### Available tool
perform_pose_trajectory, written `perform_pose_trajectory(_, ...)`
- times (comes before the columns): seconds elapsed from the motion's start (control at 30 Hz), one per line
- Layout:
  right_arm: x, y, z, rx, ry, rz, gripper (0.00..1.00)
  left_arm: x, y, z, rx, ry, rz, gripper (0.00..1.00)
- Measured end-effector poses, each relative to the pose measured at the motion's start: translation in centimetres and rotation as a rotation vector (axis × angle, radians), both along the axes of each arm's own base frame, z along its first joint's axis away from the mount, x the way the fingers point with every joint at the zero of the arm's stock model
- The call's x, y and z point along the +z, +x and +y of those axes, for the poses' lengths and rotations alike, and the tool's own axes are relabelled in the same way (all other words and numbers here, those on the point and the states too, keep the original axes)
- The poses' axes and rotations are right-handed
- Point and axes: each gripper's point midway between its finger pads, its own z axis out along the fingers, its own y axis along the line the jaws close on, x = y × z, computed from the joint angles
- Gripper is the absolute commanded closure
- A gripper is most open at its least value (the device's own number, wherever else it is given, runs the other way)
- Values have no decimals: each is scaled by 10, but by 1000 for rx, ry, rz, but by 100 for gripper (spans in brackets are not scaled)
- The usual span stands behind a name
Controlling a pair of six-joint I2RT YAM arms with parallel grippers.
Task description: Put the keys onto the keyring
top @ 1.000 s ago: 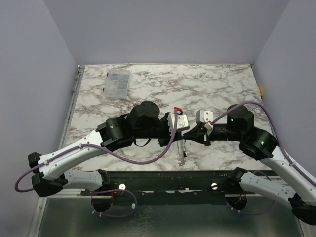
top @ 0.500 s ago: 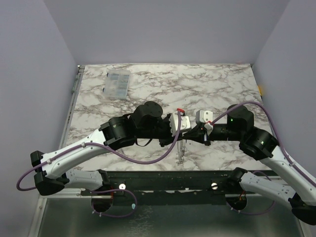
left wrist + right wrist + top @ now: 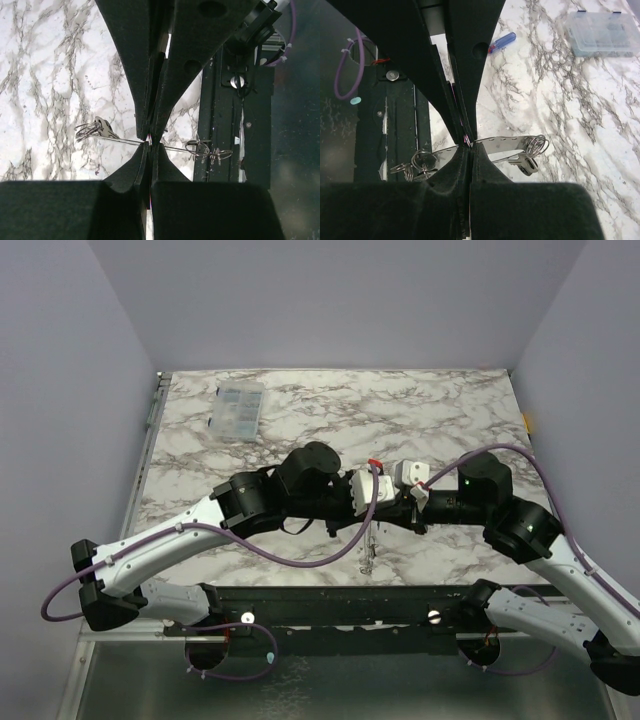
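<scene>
The keyring (image 3: 505,143) is a pale band with a row of holes, held level in the air. A metal ring (image 3: 538,145) at one end carries a small key (image 3: 523,164). Several loose rings (image 3: 422,161) hang at the other end. My right gripper (image 3: 469,145) and left gripper (image 3: 149,144) meet tip to tip at the band's middle, both shut on it. From the left wrist the band shows edge-on as a thin line (image 3: 175,149), with the key (image 3: 104,128) at its left end. From above, the keyring (image 3: 369,545) hangs just below the joined grippers (image 3: 386,508).
A clear plastic box (image 3: 238,410) lies at the table's back left and also shows as the box (image 3: 602,32). A blue-handled tool (image 3: 501,42) lies on the marble beyond the grippers. The black front rail (image 3: 225,100) runs along the table's near edge.
The left arm has moved right until its fingertips meet the right gripper's, and its jaws have shut at the band. The right arm has stayed put.
</scene>
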Motion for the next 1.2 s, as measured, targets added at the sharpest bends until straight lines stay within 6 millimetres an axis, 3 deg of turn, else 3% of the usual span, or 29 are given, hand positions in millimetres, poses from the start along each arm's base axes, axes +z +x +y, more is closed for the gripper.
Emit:
perform_pose_trajectory(0.2,2,1,-2,-32,19,16,70,1,3,-1,1,-3,-22,100)
perform_pose_trajectory(0.37,7,2,-4,-59,51,2,55,7,1,1,-5,-33,-46,100)
perform_pose_trajectory(0.7,19,-1,-5,-57,94,-11,53,5,9,8,39,-78,-112,100)
perform_pose_trajectory(0.87,20,-4,-4,-46,98,-6,57,7,9,13,49,-123,-143,100)
perform_pose_trajectory(1.2,15,-2,3,-35,83,37,59,23,9,14,61,-228,-182,100)
